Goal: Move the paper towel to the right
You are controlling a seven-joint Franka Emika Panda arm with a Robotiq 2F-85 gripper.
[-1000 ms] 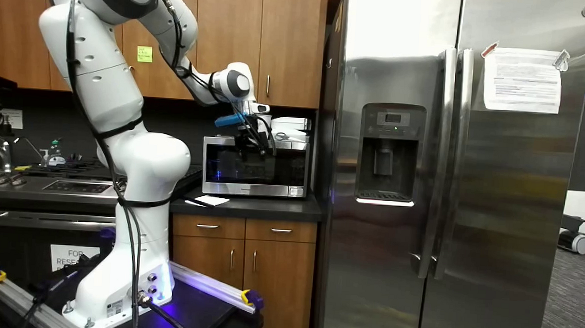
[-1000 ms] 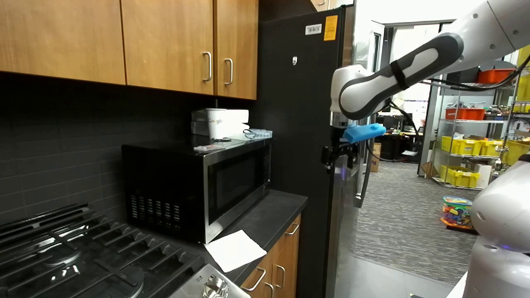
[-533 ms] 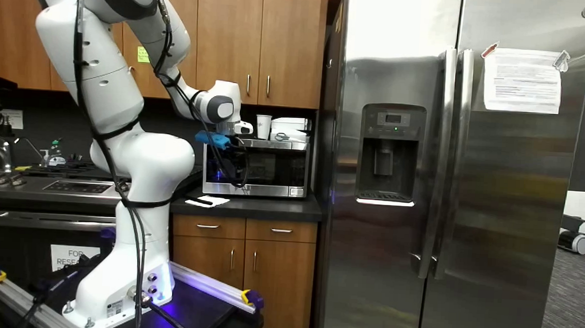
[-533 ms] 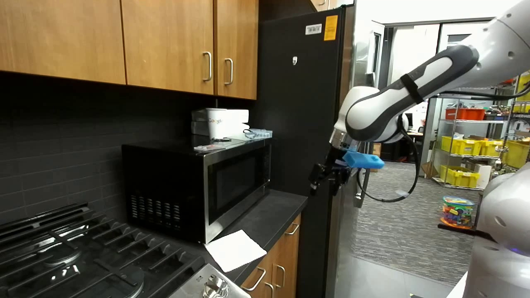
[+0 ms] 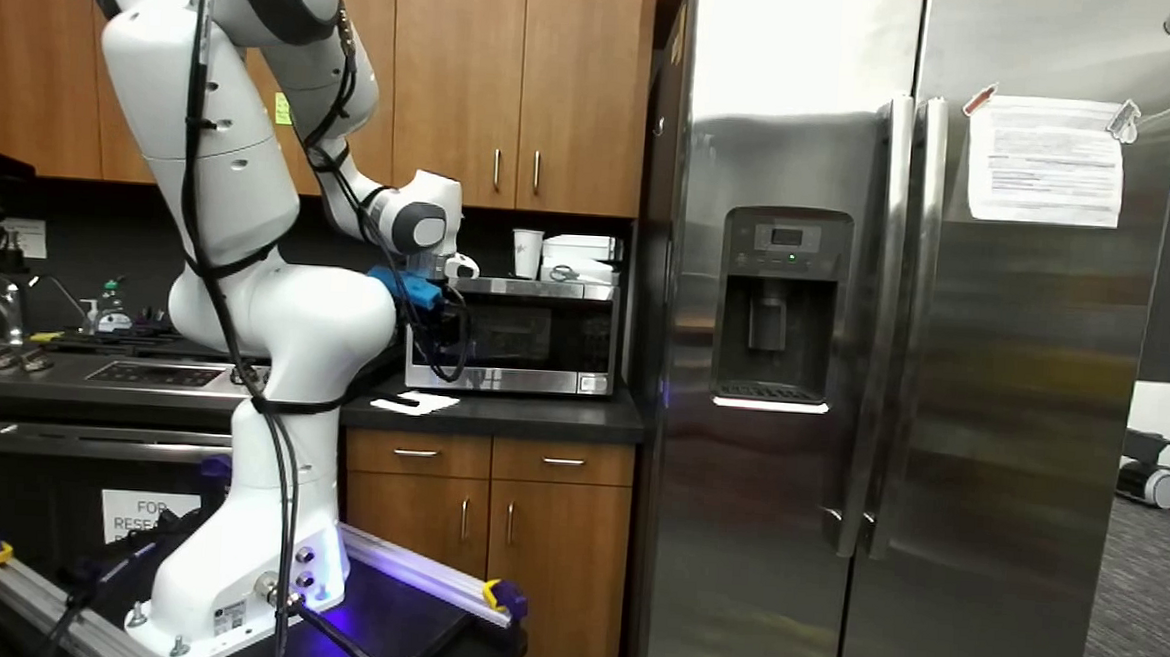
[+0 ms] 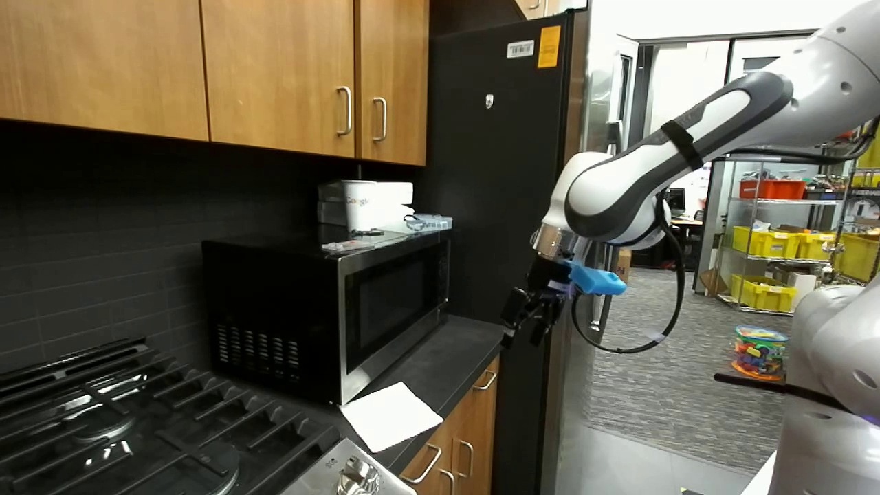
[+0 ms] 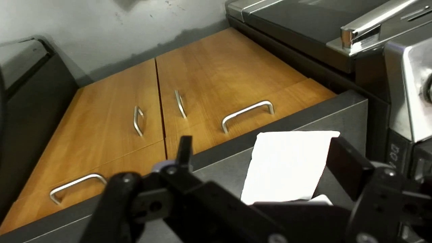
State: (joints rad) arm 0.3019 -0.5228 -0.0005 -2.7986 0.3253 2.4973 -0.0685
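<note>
The refrigerator [image 5: 1002, 390] shuts off the counter [image 6: 454, 347] at one end and the stove [image 6: 172, 419] bounds it at the other, so a move to the right would, I judge, run along the front edge toward the refrigerator end. The robot arm [image 5: 305, 324] stands out from the front edge, presumably to have room to reach in over it. The microwave [image 5: 524, 337] fills the back of the counter and leaves only a strip along the front edge, which is probably why the paper towel [image 6: 390, 416] lies there; no roll can be made out, so I take the flat white sheet for it. It rests near the front corner by the stove, one of its corners just beside the microwave's foot, another reaching to the front edge and perhaps over it. That outer corner may be the easiest place to pinch, though thin paper lying flat could slip or crumple. The gripper [image 6: 522, 333] hangs tilted, out before the microwave, its fingers [image 7: 349, 168] spread wide with nothing held and no contact showing; in the wrist view the paper towel appears beyond the gap, so the tilt probably serves to aim at it
</note>
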